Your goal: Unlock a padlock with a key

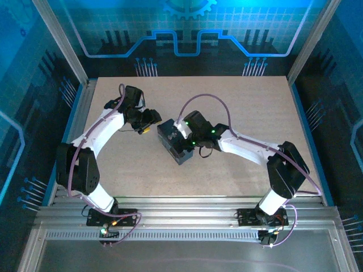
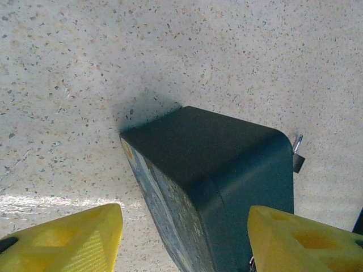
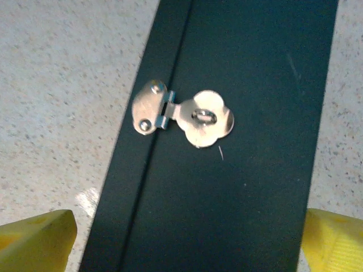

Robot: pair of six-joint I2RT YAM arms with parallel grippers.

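Farther from the bases, the left gripper point(image 2: 181, 242) hangs with its 2 yellow fingers point(image 2: 62, 243) parted and holding nothing. The near corner of the dark blue box point(image 2: 221, 164) stands between them and just ahead. A little nearer the bases, the right gripper point(image 3: 184, 241) is spread wide over the box's front, a tip beside each edge, clamping nothing. Beyond its tips sits the silver hasp point(image 3: 182, 116), folded flat over its staple point(image 3: 204, 115), and that staple is bare, with no lock hanging from it. Where the padlock and the key lie I cannot tell; a small metal piece point(image 2: 298, 152) juts past the box's far corner, too small to name. Judging by the task, the padlock should be hard, smooth, dense and slippery, best pinched across its flat body with the shackle left free. The key should be thin and stiff, taken by its head. The speckled table point(image 1: 255, 102) stretches beyond.
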